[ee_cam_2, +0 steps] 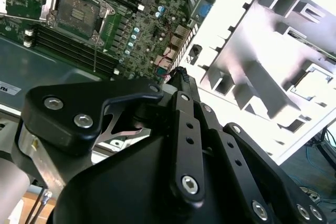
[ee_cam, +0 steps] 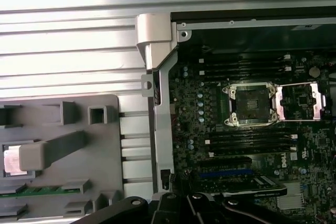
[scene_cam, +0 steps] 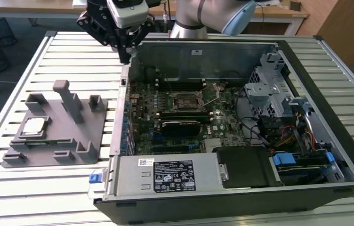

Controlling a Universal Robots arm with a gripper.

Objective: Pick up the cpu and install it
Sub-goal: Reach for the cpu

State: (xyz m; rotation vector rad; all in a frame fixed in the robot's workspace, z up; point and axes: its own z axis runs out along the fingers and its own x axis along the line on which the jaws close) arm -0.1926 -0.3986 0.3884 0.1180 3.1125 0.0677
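Black linkage bars of the gripper [ee_cam_2: 181, 74] stand closest to the lens in the second wrist view. The fingers [ee_cam_2: 186, 114] converge to a single tip: they are closed and hold nothing.

1. Gripper position. In the exterior view the gripper [scene_cam: 125, 59] hangs tip-down over the far end of the computer case [scene_cam: 227, 197] wall on the exterior view's left. This places it between the grey tray [scene_cam: 39, 157] and the motherboard [scene_cam: 164, 101], and it touches neither.

2. Location of the cpu. The cpu [scene_cam: 34, 125] lies flat in a recess of the grey tray, silver top up, on the exterior view's left. It is well apart from the gripper. In the first wrist view the cpu [ee_cam: 11, 161] shows as a pale square partly hidden behind a tray post [ee_cam: 44, 153].

3. Socket condition. The socket [ee_cam: 249, 103] sits near the middle of the motherboard. Its cover plate [ee_cam: 296, 100] is folded open to one side, and the contact field is bare. The socket [scene_cam: 186, 100] carries no chip.

4. Support. Tray and case stand side by side on the slatted metal worktop [scene_cam: 70, 52], the case open with its side panel off.
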